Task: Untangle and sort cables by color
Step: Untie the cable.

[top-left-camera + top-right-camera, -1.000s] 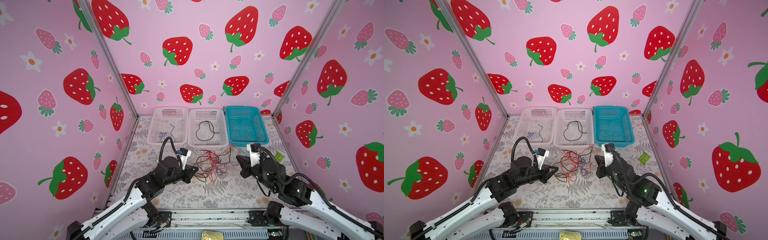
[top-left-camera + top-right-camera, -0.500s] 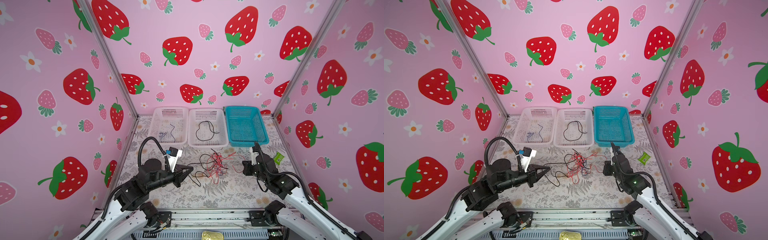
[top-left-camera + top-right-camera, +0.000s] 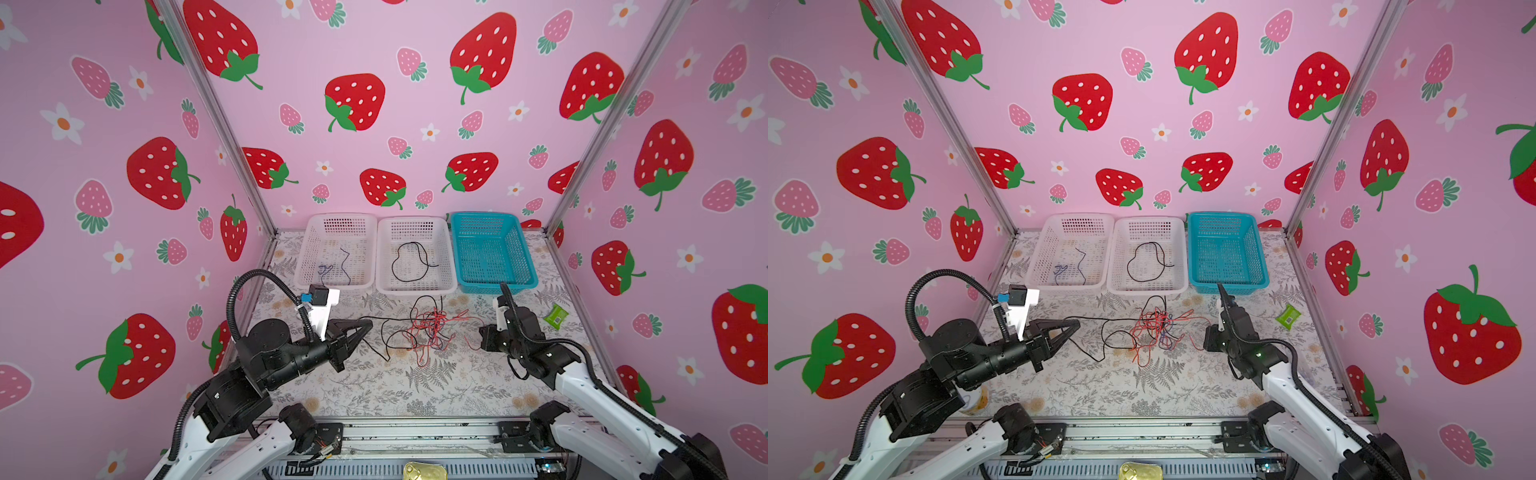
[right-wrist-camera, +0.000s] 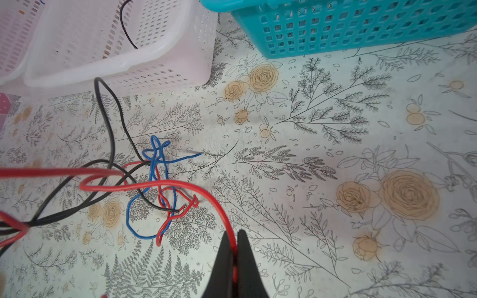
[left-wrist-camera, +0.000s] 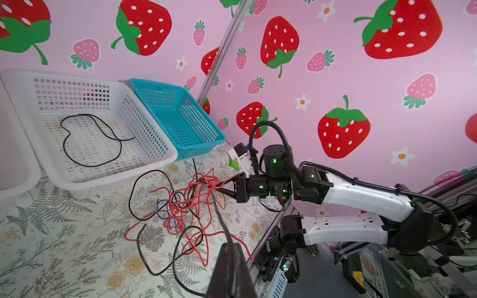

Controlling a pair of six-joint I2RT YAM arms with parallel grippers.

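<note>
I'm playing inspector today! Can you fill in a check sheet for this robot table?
surface: flowery tablecloth, flat, no spills seen.
job's things: red, black and blue tangle mid-table; dark cables in the left white basket; one looped black cable in the middle white basket; blue basket looks empty.
clutter: green packet on the cloth beside the right arm.
grippers: left gripper shut on a black strand from the tangle; right gripper shut on a red strand.
cables: black hoses ride on both arms, apart from the tangle.
surroundings: pink strawberry walls; metal rail in front.
</note>
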